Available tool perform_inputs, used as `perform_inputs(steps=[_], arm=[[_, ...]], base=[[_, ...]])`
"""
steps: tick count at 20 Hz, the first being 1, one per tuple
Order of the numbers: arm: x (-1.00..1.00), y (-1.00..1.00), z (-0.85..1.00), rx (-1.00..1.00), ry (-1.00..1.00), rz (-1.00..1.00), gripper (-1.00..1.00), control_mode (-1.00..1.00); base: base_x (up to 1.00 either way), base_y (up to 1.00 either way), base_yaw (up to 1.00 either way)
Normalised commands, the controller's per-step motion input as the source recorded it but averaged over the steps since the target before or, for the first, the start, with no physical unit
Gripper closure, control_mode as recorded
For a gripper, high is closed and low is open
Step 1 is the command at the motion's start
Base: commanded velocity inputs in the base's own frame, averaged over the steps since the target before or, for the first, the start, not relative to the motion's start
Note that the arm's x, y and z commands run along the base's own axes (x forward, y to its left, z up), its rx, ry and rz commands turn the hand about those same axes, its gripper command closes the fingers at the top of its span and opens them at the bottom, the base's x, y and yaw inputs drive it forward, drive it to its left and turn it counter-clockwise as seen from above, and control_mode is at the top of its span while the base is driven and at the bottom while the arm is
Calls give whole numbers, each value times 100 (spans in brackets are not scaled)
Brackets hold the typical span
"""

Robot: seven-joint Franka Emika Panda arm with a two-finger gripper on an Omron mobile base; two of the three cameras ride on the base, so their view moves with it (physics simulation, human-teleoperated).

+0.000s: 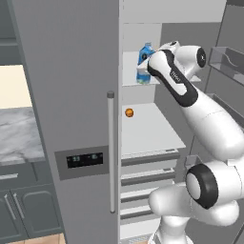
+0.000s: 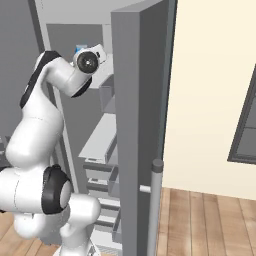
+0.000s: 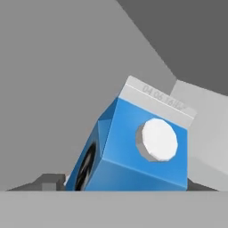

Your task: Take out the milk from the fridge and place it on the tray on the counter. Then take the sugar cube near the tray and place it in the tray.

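Pincer (image 3: 127, 187): jaws spread around small blue gabled milk carton (image 3: 138, 149), grip unconfirmed.
Carton: on white fridge shelf (image 1: 131, 76).
Left: lifting out, tray, sugar cube.

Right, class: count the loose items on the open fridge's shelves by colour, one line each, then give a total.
Blue: 1, the small blue gabled milk carton on the upper shelf
Orange: 1, the small orange ball on the shelf below
Total: 2
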Motion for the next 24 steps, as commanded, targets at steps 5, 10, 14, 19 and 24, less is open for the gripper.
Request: perform_inputs(steps=[5,10,14,19,24], arm=[[-100,-7,30,1,-22,-2,100,-100],[-100,-30,77,3,-6,-10,100,-100],[-100,-7,67,-1,0,-10,100,-100],[-100,-1,44,-5,1,-11,100,-100],[-96,-22,-8,-5,2,-15,100,-100]], base=[[0,0,0],[0,0,0],[0,0,0],[0,0,0],[0,0,0]])
